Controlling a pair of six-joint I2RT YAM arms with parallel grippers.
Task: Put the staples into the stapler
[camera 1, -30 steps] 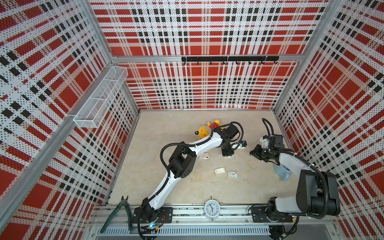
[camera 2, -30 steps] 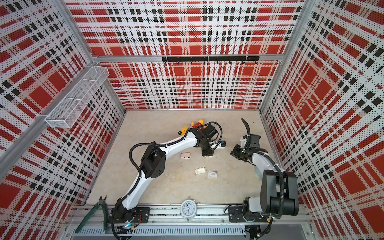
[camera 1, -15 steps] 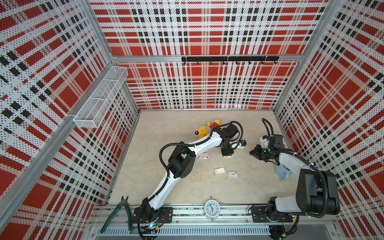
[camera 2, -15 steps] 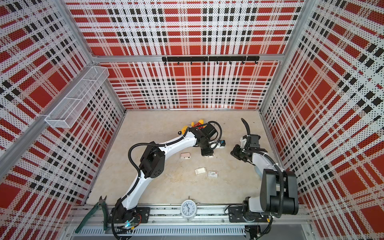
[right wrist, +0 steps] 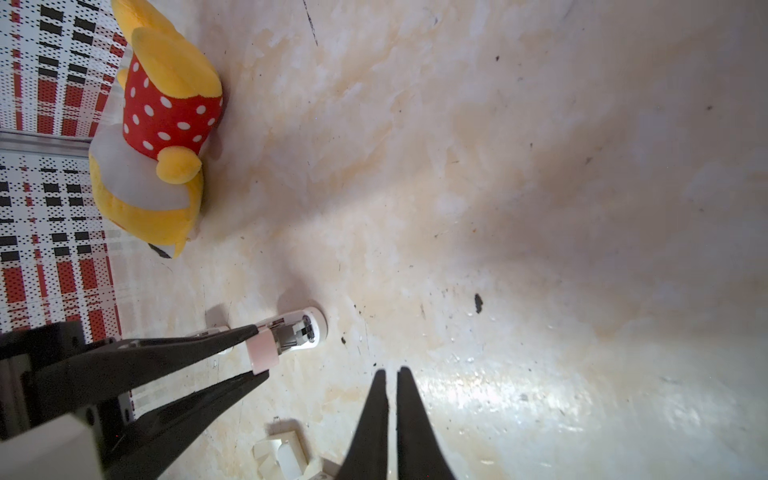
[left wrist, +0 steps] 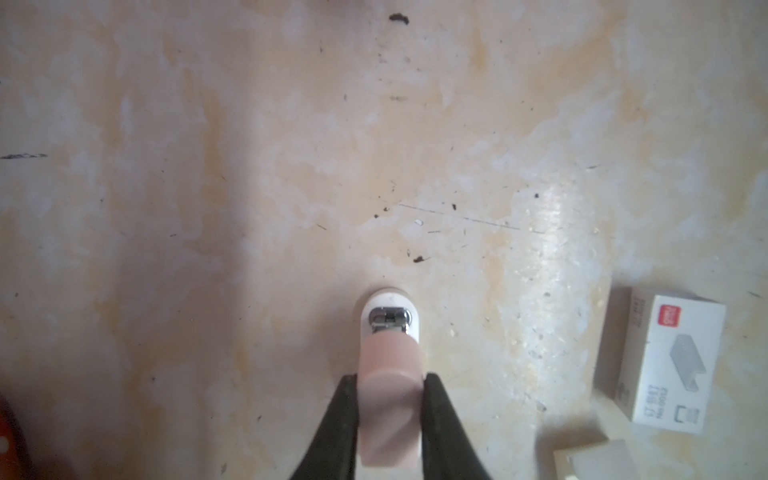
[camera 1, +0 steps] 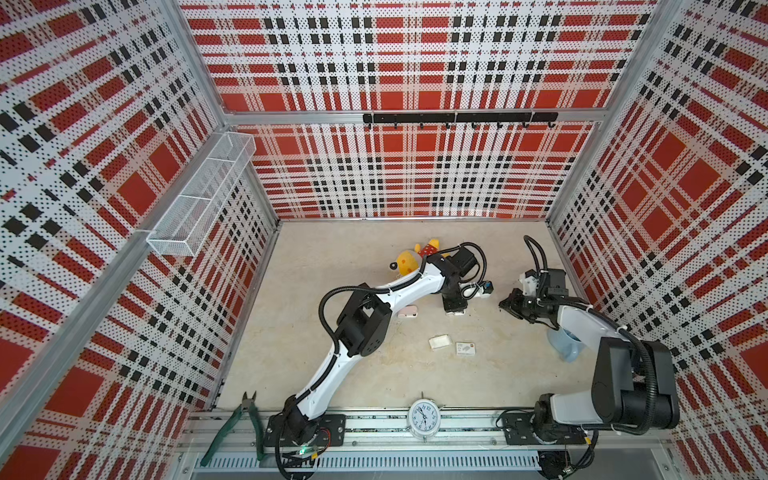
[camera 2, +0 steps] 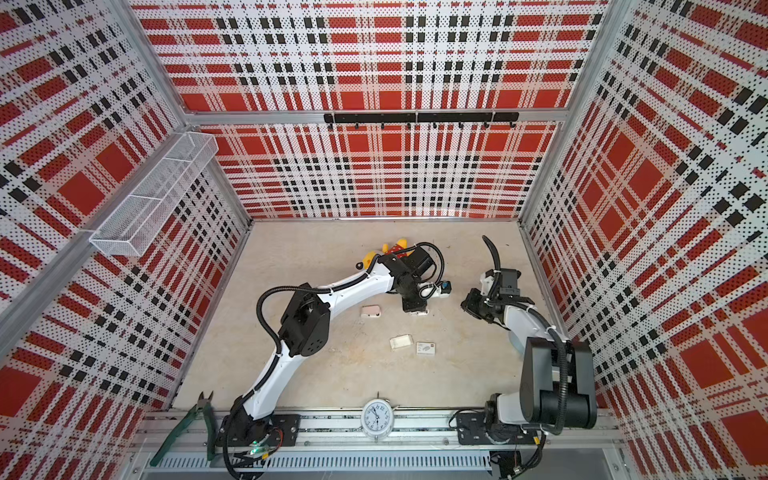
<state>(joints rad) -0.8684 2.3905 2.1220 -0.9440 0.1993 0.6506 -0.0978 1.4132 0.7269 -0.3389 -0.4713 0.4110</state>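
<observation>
Clamping the pink upper arm of the stapler [left wrist: 388,353], the left gripper [left wrist: 390,379] is closed on it near the centre of the worktop [left wrist: 208,187]. The stapler's white nose (metal plate exposed) projects beyond the fingertips and rests on the worktop. The right gripper [right wrist: 391,372] hangs beside it toward the right edge, jaws nearly together, empty. The staples cannot be made out. The white staple box [left wrist: 665,361] lies nearer the front edge.
</observation>
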